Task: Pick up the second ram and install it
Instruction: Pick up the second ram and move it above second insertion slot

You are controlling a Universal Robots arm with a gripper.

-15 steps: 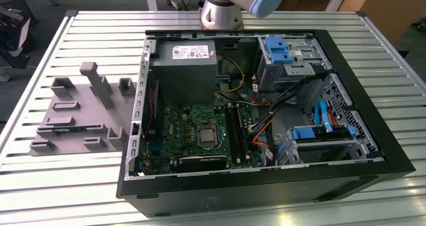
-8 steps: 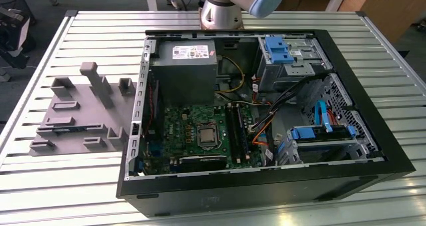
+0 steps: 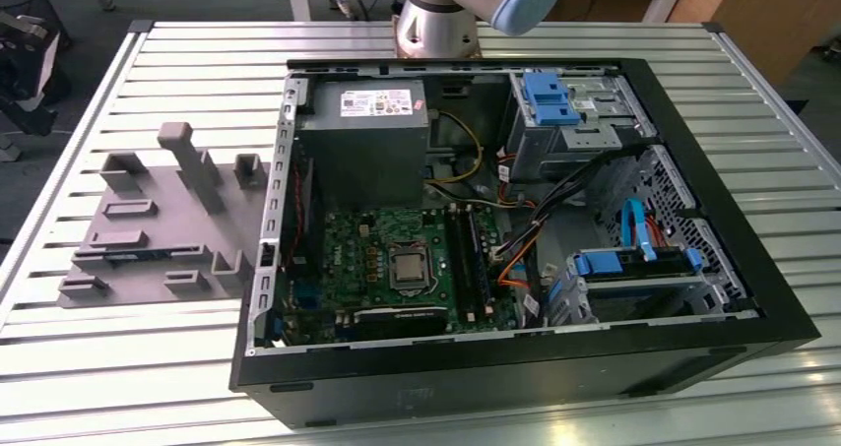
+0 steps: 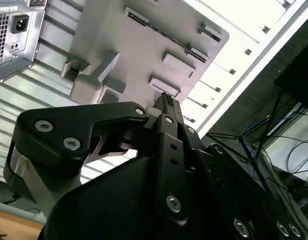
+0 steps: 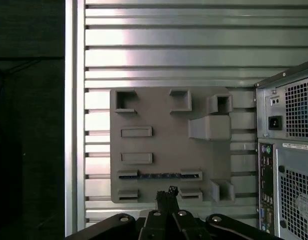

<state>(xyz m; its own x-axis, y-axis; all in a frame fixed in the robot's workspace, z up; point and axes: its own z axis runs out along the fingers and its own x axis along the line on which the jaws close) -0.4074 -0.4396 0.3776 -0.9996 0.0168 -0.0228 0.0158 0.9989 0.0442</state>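
Closest, the black gripper (image 5: 167, 192) is closed, tips together on nothing, above the grey fixture (image 5: 164, 145) on the slatted table (image 5: 169, 55). In the first wrist view the second ram (image 5: 159, 175) sits in a fixture slot just past the tips. The exterior view looks inside the open computer case (image 3: 736, 269), where the green motherboard (image 3: 381, 259) lies.

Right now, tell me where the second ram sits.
The second ram sits in a slot of the grey fixture plate on the table, to the exterior view's left of the computer case; in the first wrist view the gripper appears close to it.
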